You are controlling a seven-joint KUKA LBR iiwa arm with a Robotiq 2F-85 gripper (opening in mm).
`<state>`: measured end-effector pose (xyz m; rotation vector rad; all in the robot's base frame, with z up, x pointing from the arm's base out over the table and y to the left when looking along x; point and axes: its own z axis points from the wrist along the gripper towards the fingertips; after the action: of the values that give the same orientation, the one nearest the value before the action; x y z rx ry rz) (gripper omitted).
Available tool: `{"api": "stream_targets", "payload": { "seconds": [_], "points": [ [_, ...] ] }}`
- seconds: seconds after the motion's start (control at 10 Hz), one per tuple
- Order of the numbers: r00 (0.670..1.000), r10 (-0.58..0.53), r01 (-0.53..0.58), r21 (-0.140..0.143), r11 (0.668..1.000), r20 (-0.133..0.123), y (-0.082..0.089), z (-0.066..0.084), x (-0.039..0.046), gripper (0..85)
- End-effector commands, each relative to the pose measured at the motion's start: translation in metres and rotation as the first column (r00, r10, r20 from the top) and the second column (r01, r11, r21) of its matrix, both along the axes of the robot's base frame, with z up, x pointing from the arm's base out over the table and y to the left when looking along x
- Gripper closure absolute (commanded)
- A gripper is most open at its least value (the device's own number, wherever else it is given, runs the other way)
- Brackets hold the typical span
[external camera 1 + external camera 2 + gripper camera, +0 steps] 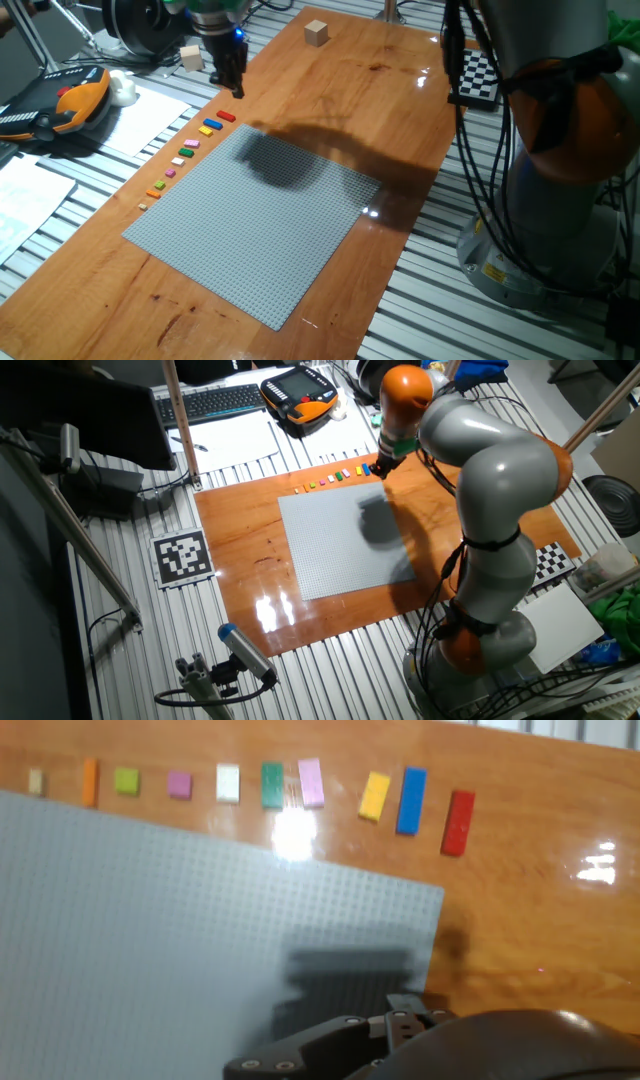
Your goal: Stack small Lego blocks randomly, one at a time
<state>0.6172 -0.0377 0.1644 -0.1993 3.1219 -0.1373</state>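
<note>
**Lego blocks lined up beside baseplate, pincer above the row's red end**

Small Lego blocks, tiny plastic bricks of many colours, lie in a single row on the polished brown wooden surface, just beside one edge of the big flat grey studded baseplate and roughly parallel to it. None sits on the plate; none is stacked.

Hand view, left to right: tiny beige brick, narrow orange brick, lime-green square brick, magenta square brick, white brick, dark green brick, pale pink brick, yellow brick, long blue brick, long red brick. Dark green & pale pink are very close, maybe touching; the rest have small gaps. A glare spot sits on the plate edge just below those two.

Black two-finger pincer hangs off the surface, over the wood near the red end of the row, fingers pointing down. Nothing visible between the fingers. Fingertips look close together in the fixed view w/ the arm base at right, but too small to judge; cannot tell if apart or together. Its shadow falls on the plate.

Also on the wood, well apart from the row: a tan wooden cube near the far corner; a second tan wooden cube is off the wood.
</note>
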Motion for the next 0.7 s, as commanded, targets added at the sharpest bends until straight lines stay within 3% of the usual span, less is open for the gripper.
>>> {"api": "stream_targets", "payload": {
  "seconds": [0.0,0.1,0.2,0.3,0.4,0.5,0.6],
  "points": [
    [1.0,-0.011,0.011,-0.009,1.0,0.023,0.0002,0.0003,0.0129,85.0],
    [0.998,-0.063,0.062,0.015,0.998,0.014,0.0002,0.0003,0.0129,85.0],
    [0.995,-0.099,0.098,0.02,0.995,0.024,0.0002,0.0003,0.0129,85.0],
    [0.998,-0.055,0.056,-0.015,0.998,0.023,0.0002,0.0003,0.0129,85.0],
    [0.998,-0.042,0.041,0.013,0.999,0.043,0.0002,0.0003,0.0129,85.0],
    [0.998,-0.05,0.05,-0.014,0.999,0.048,0.0002,0.0003,0.0129,85.0],
    [0.997,-0.054,0.056,-0.041,0.998,0.057,0.0002,0.0003,0.0129,68.0]
  ]
}}
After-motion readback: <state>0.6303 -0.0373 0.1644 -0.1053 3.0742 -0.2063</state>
